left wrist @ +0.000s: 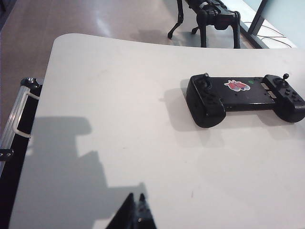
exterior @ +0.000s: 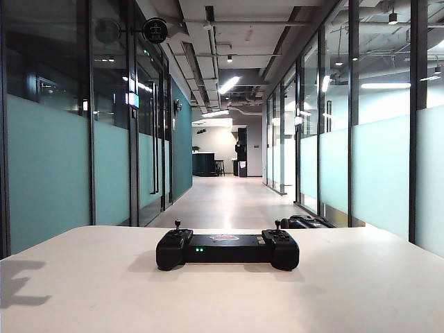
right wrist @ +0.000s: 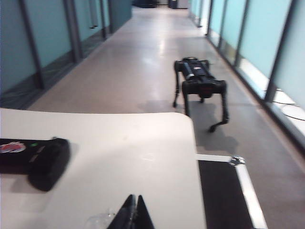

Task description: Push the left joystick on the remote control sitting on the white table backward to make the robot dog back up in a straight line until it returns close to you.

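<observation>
The wide black gamepad-style remote control (exterior: 227,249) lies flat on the broad matte white table (exterior: 104,291), its thin left joystick (exterior: 177,225) upright and untouched; the small dark four-legged robot dog (right wrist: 200,85) stands on the corridor floor just past the table's far edge; the left gripper (left wrist: 138,204) hovers well short of the controller, fingertips seemingly pressed together, though barely in view; the right gripper (right wrist: 135,202) is closed on nothing above the table's near part.

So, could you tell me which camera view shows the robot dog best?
The right wrist view: the robot dog stands whole on the corridor floor. The left wrist view catches only its legs and part of its body; the exterior view shows just its back beyond the table edge.
</observation>
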